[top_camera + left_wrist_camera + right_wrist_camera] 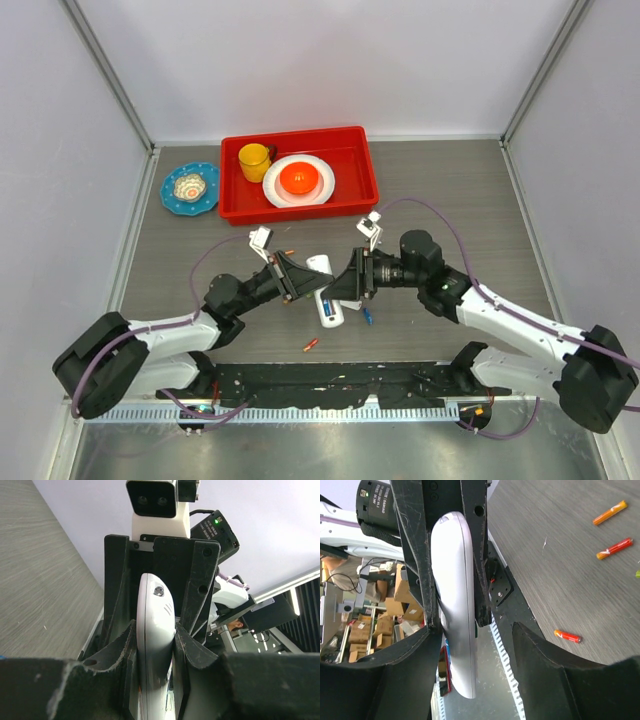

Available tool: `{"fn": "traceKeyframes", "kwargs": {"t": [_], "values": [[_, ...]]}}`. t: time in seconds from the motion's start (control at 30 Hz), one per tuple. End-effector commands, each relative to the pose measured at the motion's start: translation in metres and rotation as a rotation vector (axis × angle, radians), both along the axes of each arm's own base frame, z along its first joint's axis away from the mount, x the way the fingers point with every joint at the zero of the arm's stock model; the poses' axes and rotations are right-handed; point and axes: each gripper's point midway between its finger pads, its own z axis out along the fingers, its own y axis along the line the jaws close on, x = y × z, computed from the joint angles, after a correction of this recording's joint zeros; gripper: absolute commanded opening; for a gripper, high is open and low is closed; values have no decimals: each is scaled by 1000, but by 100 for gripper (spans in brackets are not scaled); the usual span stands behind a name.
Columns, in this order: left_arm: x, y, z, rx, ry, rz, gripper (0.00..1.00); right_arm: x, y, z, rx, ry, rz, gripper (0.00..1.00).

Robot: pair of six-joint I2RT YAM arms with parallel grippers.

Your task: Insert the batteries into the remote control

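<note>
The white remote control (330,312) hangs above the table centre between both grippers. My left gripper (305,283) is shut on the remote (155,625), with a finger pressed against each of its long sides. My right gripper (340,288) is open. The remote (455,605) rests against one of its fingers (395,675) and there is a wide gap to the other. Something red and blue shows on the remote's hidden side. Loose batteries lie on the table: a blue one (367,316), a red one (310,345) and an orange one (289,252). The right wrist view shows several (610,512), (615,548), (567,636).
A red tray (300,212) at the back holds a yellow cup (253,158) and a white plate (320,190) with an orange bowl (299,178). A blue plate (172,195) sits left of the tray. Walls enclose the table on three sides.
</note>
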Motion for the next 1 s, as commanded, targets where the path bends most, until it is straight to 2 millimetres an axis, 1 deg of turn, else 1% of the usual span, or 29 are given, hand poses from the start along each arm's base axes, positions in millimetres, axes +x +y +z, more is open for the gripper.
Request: {"fn": "traceKeyframes", "kwargs": {"t": [0.0,0.07,0.1,0.17,0.2,0.23,0.33,0.4,0.43,0.5,0.6,0.63,0.8,0.97], "values": [[8,1,25,-6,-105,36,0,8,-5,37,30,-107,-31,64],[14,3,25,4,-107,52,0,8,-7,37,8,-121,-30,64],[15,3,27,-2,-107,52,0,7,-7,41,11,-127,-28,65],[16,3,29,-7,-108,48,0,5,-8,40,1,-125,-20,65],[17,3,31,-13,-116,48,0,5,-10,44,2,-139,-23,65],[17,3,29,-9,-113,47,0,8,-12,42,-10,-163,-41,65],[17,6,28,-21,-96,54,0,15,-17,36,-41,-168,-102,64],[16,7,28,-34,-95,53,0,16,-19,32,-50,-177,-110,63],[15,7,27,-33,-92,49,0,16,-21,24,-81,-163,-117,62],[15,7,27,-33,-88,47,0,18,-23,16,-96,-158,-131,62],[12,6,36,-71,-104,24,0,17,-21,9,-96,-135,-122,61],[10,5,38,-79,-109,13,0,19,-20,13,-78,-154,-125,60],[8,2,44,-101,-110,-19,0,19,-14,14,-48,-144,-106,60],[9,0,42,-96,-105,-25,1,21,-13,15,-42,-144,-116,59]]}}
